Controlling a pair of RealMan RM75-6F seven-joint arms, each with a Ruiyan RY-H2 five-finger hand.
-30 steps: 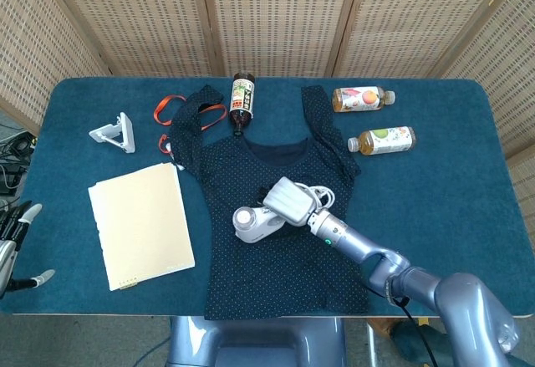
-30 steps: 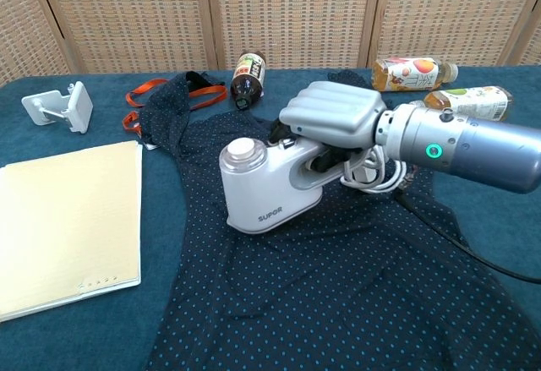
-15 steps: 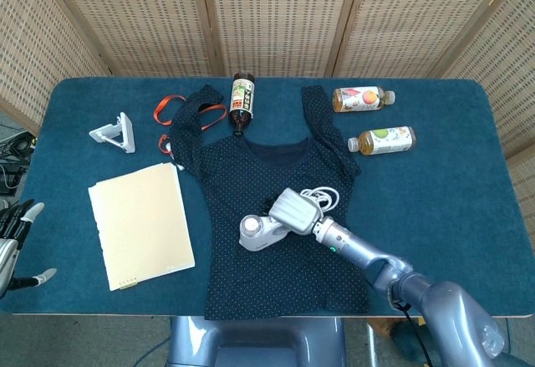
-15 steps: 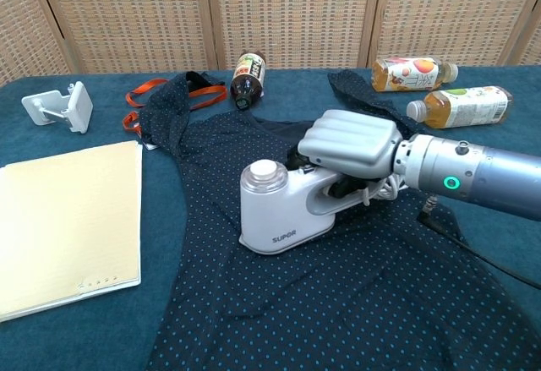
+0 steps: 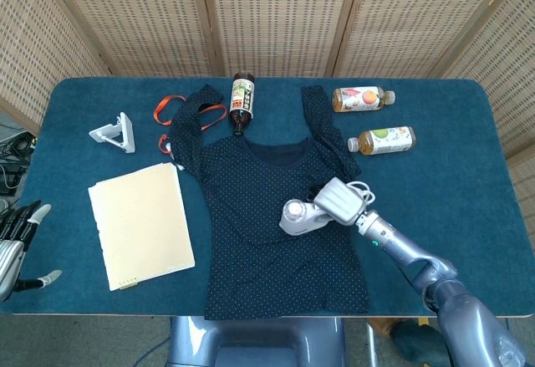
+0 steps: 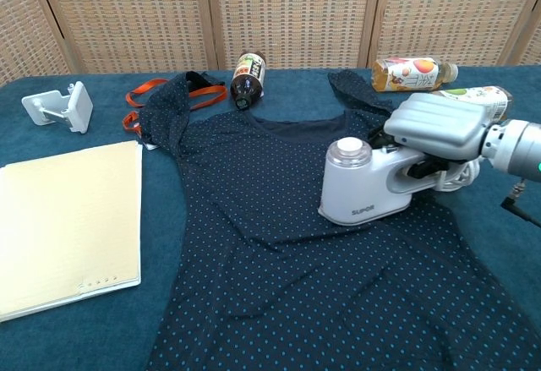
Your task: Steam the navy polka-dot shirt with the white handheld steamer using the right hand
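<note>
The right hand [image 6: 435, 126] gripped the steamer [image 6: 365, 182] by its handle, its base resting on the shirt [image 5: 280, 216] spread on the bench [image 5: 468, 150]. The left hand [image 5: 18, 242] (open, idle) sat at the edge. Lingering in one spot could scorch or bunch the cloth.

Three bottles [image 5: 242, 99], a notebook [image 5: 140, 224], an orange strap [image 5: 170, 106], a white stand [image 5: 115, 132].

1. The navy polka-dot shirt [image 5: 272, 216] is lying flat and spread out, its neck pointing toward the dark bottle [image 5: 242, 98].
2. The white handheld steamer [image 6: 365, 187] is sitting on the shirt's right side.
</note>
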